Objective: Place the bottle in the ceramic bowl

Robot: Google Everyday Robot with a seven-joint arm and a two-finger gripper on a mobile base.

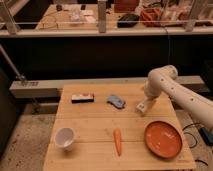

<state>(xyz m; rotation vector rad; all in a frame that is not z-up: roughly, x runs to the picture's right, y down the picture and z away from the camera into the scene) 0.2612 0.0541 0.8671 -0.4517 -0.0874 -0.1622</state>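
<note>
My gripper (142, 106) hangs from the white arm (165, 85) at the right of the wooden table (95, 150), low over the boards. A small white bowl (65, 138) stands at the front left. A wide orange dish (163, 139) sits at the front right, just in front of the gripper. A crumpled blue thing (116, 101) lies left of the gripper, apart from it. I see nothing that I can name as a bottle with certainty.
An orange carrot (117, 141) lies at the front middle. A dark flat bar with a white end (82, 98) lies at the back left. A grey ledge (40, 87) and a dark wall run behind the table.
</note>
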